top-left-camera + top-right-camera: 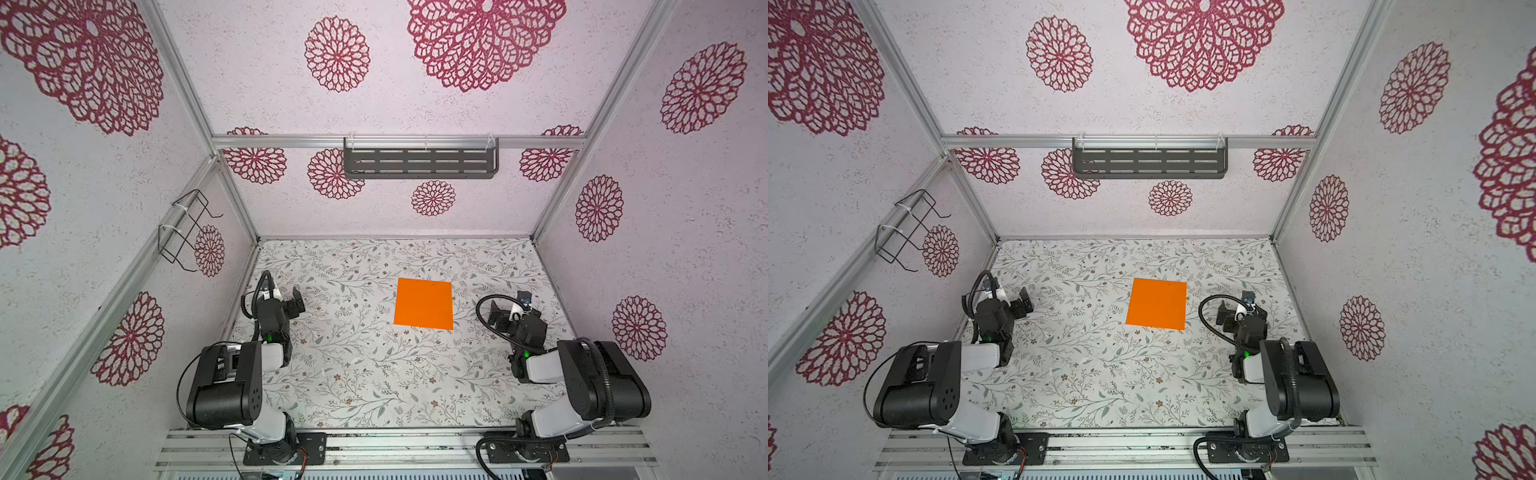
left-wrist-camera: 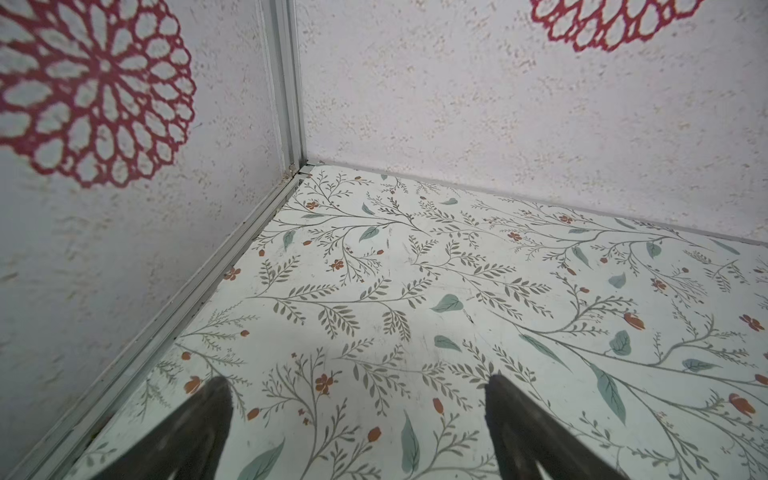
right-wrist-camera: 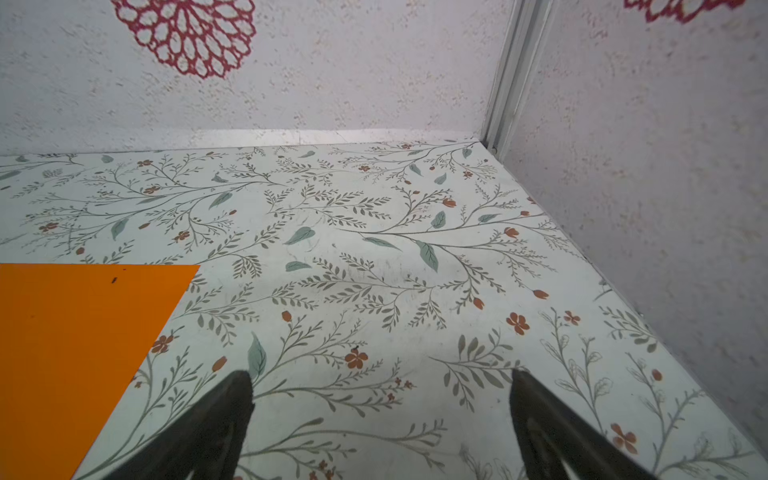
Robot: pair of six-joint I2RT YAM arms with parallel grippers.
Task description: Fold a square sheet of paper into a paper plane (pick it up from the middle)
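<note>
The sheet (image 1: 423,303) is laid flat on the bench (image 1: 353,374), slightly right of the middle. The left pincer (image 2: 355,386) is spread wide and empty, well apart from it. The right pincer (image 3: 380,378), likewise wide and empty, is placed near the sheet's right edge.

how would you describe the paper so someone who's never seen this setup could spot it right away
Start at the floral-patterned table and look between the left gripper and the right gripper, nearer the right one. The square sheet of paper lies there, flat and unfolded. It is the only loose thing on the table, plain bright orange against the pale leafy print.
</note>
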